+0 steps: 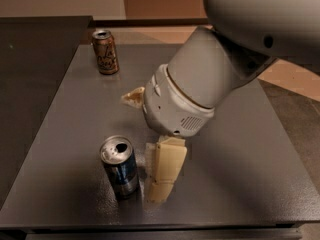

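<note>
Your cream gripper hangs low over the dark grey table; it is wide open. The open blue metal can stands just left of it.

The bulky grey-white robot arm is slanting down from the upper right. Its rounded pale wrist housing is tilting leftward, and the cream-coloured plastic gripper is pointing downward, hanging low at centre.
</note>
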Tool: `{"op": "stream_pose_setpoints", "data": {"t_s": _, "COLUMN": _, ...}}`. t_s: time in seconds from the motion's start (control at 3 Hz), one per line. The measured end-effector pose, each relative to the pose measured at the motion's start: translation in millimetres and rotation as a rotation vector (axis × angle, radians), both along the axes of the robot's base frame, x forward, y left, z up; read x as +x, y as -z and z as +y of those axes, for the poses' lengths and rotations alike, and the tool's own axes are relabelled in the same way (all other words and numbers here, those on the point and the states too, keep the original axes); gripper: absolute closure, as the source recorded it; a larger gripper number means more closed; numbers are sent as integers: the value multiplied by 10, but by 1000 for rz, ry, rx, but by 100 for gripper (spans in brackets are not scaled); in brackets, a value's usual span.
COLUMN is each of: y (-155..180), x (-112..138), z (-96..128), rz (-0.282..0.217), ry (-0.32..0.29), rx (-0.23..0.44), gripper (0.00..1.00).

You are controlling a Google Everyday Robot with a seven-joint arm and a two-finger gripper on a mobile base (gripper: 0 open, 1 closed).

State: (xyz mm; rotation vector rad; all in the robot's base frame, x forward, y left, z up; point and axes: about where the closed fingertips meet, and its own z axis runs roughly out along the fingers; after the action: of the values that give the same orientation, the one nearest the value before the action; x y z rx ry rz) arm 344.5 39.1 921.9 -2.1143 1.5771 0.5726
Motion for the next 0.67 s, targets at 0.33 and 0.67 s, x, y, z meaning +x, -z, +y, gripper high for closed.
{"op": "stream_pose_setpoints", "data": {"t_s": 0.33, "y": 52, "x": -8, "z": 89, "rz": 19, "ry": -15, "rx": 13, "gripper": 0}}
{"op": "stream_pose_setpoints", "data": {"t_s": 0.67, "y": 93, "x": -32, "z": 177, "rz": 34, "ry": -33, "rx": 26, "gripper": 0}}
